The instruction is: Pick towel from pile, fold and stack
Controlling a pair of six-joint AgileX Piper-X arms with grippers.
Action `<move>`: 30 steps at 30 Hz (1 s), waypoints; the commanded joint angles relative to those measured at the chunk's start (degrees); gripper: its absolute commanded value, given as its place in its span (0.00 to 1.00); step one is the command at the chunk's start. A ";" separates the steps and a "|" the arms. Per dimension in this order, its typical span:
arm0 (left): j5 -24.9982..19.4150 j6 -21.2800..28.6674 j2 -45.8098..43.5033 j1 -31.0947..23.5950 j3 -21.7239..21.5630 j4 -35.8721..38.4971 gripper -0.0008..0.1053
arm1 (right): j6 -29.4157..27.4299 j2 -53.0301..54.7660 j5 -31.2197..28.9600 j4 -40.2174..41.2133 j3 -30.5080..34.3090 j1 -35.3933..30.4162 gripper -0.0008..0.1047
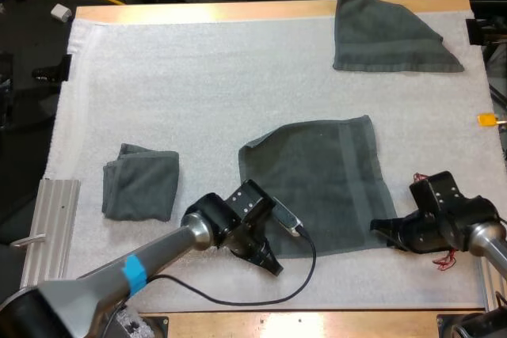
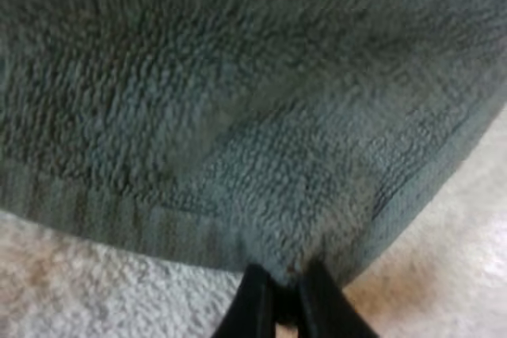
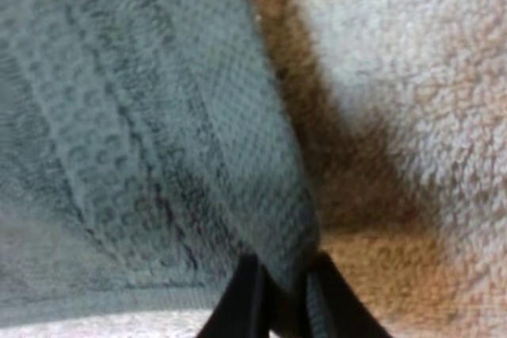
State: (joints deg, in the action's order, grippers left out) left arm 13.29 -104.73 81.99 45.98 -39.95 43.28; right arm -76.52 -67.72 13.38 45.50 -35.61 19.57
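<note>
A dark grey-green towel [image 1: 317, 184] lies spread flat in the middle of the white mat [image 1: 206, 93]. My left gripper [image 1: 272, 263] is at its near left corner. In the left wrist view the left gripper [image 2: 287, 306] is shut on the towel's [image 2: 238, 116] hem. My right gripper [image 1: 382, 231] is at the near right corner. In the right wrist view the right gripper [image 3: 281, 298] pinches the towel's [image 3: 142, 132] raised edge, with mat beside it. A folded towel [image 1: 141, 182] sits at the left. Another towel [image 1: 388, 33] lies loosely at the far right.
A ribbed metal rail [image 1: 47, 231] runs along the mat's near left edge. The wooden table edge [image 1: 317, 322] borders the mat in front. Open mat lies between the folded towel and the far towel.
</note>
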 commanded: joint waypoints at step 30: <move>3.37 1.35 -18.79 -9.28 -1.34 2.33 0.01 | 16.40 18.84 1.44 -2.28 -1.48 -0.62 0.01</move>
State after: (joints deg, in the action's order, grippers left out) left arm 14.64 -103.32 61.12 40.72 -41.28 49.40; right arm -63.71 -45.80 16.04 48.13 -36.84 19.43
